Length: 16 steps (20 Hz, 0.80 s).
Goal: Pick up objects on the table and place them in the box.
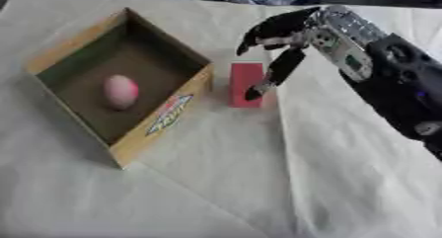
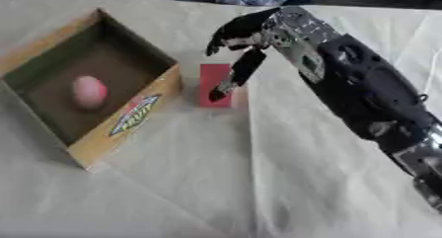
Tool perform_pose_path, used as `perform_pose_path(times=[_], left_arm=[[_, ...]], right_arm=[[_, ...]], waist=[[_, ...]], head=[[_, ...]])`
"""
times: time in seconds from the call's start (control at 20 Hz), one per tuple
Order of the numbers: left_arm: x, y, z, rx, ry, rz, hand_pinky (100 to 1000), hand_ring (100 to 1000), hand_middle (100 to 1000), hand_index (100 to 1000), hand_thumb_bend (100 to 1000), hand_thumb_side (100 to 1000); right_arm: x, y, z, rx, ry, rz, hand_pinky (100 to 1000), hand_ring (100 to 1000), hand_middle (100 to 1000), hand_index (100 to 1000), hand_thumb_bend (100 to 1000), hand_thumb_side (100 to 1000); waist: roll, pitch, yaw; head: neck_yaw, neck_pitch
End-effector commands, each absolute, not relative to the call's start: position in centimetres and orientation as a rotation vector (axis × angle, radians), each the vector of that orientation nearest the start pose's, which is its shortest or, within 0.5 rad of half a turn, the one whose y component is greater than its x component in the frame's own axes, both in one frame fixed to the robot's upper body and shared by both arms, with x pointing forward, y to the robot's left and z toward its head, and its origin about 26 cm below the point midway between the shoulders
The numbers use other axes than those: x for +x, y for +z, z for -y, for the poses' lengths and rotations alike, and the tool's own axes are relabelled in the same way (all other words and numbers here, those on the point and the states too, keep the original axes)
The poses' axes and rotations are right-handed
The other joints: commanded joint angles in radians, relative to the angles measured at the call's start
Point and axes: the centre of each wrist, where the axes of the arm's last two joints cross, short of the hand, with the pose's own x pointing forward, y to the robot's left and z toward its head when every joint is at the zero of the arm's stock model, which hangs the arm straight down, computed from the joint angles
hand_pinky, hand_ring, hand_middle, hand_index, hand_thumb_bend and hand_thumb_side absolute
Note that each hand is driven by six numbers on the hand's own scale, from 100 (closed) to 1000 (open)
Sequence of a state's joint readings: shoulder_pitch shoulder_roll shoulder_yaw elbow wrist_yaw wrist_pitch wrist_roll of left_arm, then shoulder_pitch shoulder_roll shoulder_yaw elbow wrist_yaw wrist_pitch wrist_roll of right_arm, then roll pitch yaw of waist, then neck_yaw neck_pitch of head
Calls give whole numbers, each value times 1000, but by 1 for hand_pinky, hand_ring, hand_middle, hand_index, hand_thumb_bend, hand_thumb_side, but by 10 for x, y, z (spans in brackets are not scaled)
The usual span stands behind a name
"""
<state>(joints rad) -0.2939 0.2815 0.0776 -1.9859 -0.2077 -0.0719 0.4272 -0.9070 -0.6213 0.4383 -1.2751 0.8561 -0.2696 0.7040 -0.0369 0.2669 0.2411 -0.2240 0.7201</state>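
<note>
The right hand [image 1: 289, 39] hangs over the red block [image 1: 246, 81], which lies on the counter [image 1: 259, 182] just beside the box [image 1: 160, 121], close to its near right wall. The hand is spread, with its fingers [image 1: 276, 71] hanging down; one long finger points at the right end of the block, and its tip is at the block or just above it (I cannot tell if it touches). Nothing is held yet. So the step in hand looks like the reach for the block, with the grab not yet done. A pink egg-shaped thing [image 1: 121, 91] already lies inside the box, so part of the job seems done. Next, I think the hand must come down a little, put fingers on one side of the block and the thumb on the other, close on it, lift it, and carry it left over the wall. The wall stands right by the block, so fingers may bump it on that side. The white cloth on the counter has folds, and the block could slide on it. The drop should miss the pink thing. The left hand does not show.
</note>
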Motion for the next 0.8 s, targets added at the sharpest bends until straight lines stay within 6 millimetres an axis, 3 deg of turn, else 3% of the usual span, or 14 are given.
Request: perform_pose_path(times=[0.05, 0.45, 0.8], left_arm=[[299, 205, -274, 639, 89, 2430, 622, 793, 1000, 744, 321, 1000], [299, 205, -274, 644, 82, 2425, 622, 794, 1000, 743, 318, 1000], [299, 205, -274, 649, 68, 2423, 624, 795, 1000, 742, 317, 1000]], right_arm=[[439, 242, 246, -919, 2084, 1138, 873, 873, 825, 944, 699, 879], [446, 228, 248, -888, 2052, 1128, 839, 838, 755, 915, 663, 884], [446, 226, 247, -859, 2004, 1165, 812, 789, 655, 817, 611, 848]], waist=[[6, -14, 2], [8, -11, 4], [8, -11, 3]], head=[[-4, -1], [-6, -3], [-2, -3]])
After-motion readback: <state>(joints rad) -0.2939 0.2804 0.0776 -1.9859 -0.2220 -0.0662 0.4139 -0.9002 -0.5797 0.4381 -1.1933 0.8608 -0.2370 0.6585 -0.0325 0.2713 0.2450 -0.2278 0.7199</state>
